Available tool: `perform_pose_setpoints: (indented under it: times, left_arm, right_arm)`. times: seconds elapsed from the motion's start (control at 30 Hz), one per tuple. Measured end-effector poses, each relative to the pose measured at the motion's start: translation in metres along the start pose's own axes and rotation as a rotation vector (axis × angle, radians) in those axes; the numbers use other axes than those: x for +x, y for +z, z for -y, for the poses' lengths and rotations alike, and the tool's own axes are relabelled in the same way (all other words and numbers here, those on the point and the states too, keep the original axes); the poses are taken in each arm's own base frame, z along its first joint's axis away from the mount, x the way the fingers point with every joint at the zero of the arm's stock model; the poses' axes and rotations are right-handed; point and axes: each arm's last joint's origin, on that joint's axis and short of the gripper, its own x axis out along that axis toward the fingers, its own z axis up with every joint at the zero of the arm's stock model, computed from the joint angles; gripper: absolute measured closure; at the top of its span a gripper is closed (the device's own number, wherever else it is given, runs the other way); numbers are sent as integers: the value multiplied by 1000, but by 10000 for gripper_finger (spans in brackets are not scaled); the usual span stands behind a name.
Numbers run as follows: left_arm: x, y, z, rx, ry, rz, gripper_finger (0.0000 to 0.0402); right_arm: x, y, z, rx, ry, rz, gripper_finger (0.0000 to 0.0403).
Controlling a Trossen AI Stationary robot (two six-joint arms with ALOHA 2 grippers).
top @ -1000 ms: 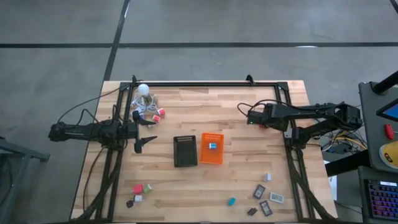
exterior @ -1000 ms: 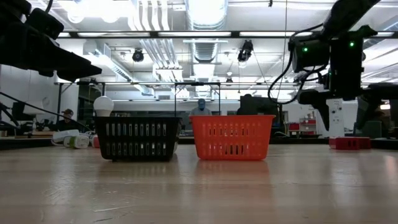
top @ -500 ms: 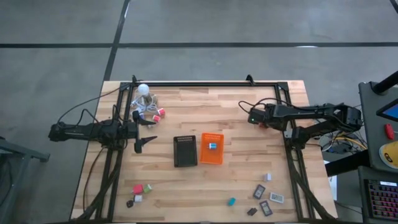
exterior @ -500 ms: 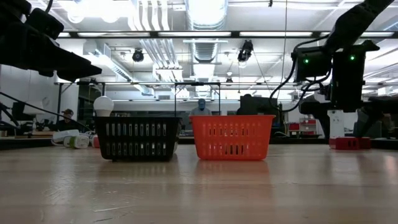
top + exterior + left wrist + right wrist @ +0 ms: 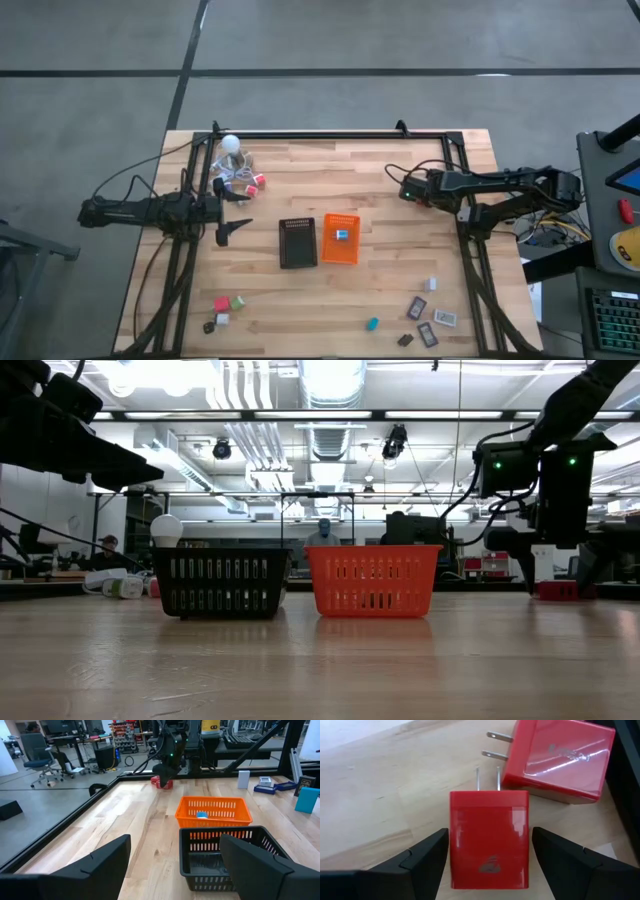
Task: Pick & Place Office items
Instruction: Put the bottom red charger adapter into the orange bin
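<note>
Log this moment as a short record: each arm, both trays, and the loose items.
left gripper: fingers open, over the left side of the table, holding nothing
right gripper: at the table's right side, fingers open, one on each side of a red charger; contact cannot be told
second red charger: lying just beside the first
orange tray: mid-table, one blue item inside
black tray: beside the orange tray
loose items: several clusters, apart from the trays
</note>
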Motion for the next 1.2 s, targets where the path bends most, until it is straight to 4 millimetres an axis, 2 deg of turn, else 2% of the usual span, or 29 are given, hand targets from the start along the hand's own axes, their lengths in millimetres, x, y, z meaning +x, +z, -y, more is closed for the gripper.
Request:
perform_pose_setpoints:
  times: [0.83,1.2]
  left_arm:
    - [0,0,0,0,0,0,92]
    - [0,0,0,0,0,0,92]
  right_arm:
    - [1,0,-1,-8,14,3,185]
    - [1,0,-1,-8,14,3,187]
